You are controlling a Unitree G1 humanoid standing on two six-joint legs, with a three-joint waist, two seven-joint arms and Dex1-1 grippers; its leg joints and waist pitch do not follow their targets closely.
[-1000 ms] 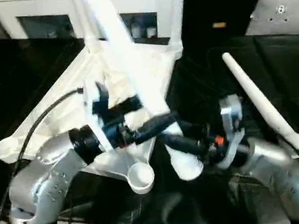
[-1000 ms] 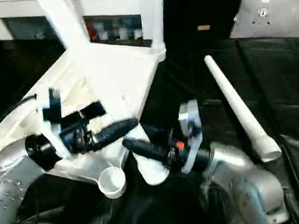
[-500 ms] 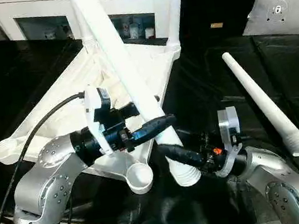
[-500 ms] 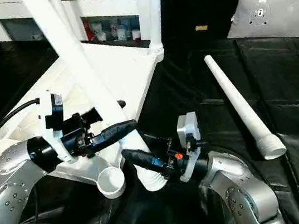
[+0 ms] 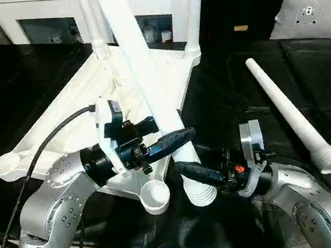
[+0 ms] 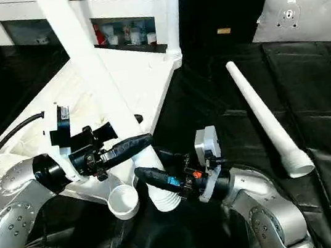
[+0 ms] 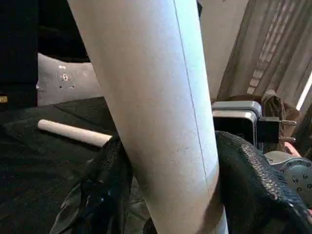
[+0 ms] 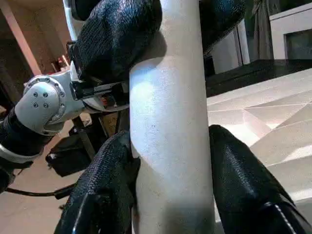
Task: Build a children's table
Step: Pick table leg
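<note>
Legs first: we grip one white leg (image 5: 147,83) w/ both grippers, tilted, its fat end near the empty corner socket (image 5: 154,197). Our left gripper (image 5: 168,135) clamps it above; our right gripper (image 5: 192,168) clamps it lower. Table top (image 5: 72,125) lies upside down at 10 o'clock. Spare leg (image 5: 289,115) lies at 3 o'clock.

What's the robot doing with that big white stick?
It's building a little table. The white table top lies upside down on a black cover. Two legs already stand up at its far corners. Both claws, the left claw and the right claw, are closed around a third leg, tilted beside the empty near corner socket. A fourth leg lies to the right, waiting.
</note>
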